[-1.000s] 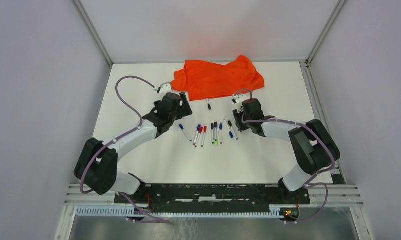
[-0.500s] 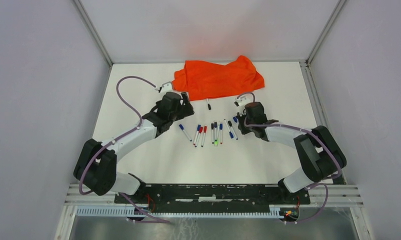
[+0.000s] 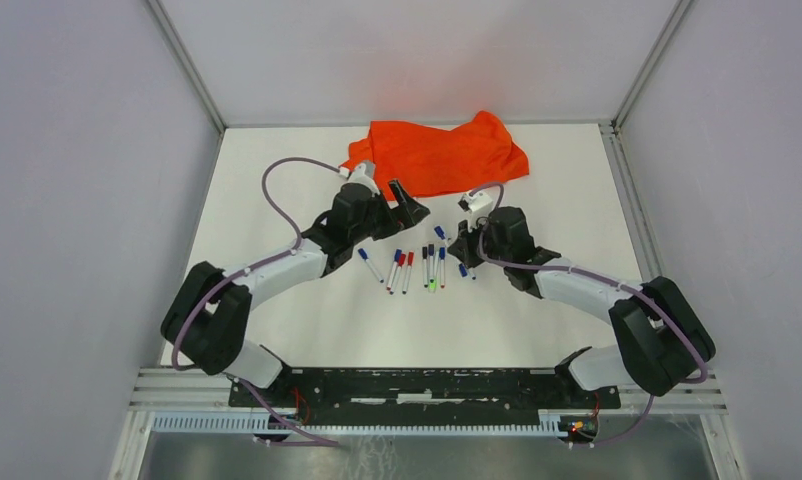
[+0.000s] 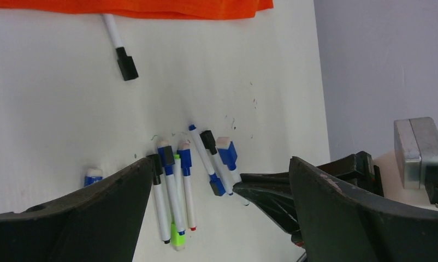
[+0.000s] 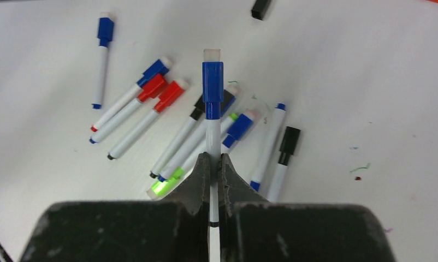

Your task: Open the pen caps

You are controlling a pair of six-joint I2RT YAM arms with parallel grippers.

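Right now your right gripper point(image 5: 213, 159) is clamped on one pen point(image 5: 212, 134) by its thin white shaft, holding it up over the table point(image 3: 307, 320). Its blue cap point(image 5: 212, 82) sticks out past the fingertips toward the left gripper point(image 3: 407, 203), whose jaws stand wide apart with nothing in them. The other pen caps point(image 5: 161, 91) sit on their pens in a loose cluster on the table between the two arms, blue, red and black. One black-capped pen point(image 4: 126, 64) lies apart, just beside the orange cloth point(image 3: 437, 155). Expect the blue cap to be light, hard, smooth plastic, short and stubby with a pale tip, and probably a friction fit that gives suddenly. Take it across its blue sides, clear of the shaft, and pull straight along the pen. The thin shaft may slip or twist in the right grip.
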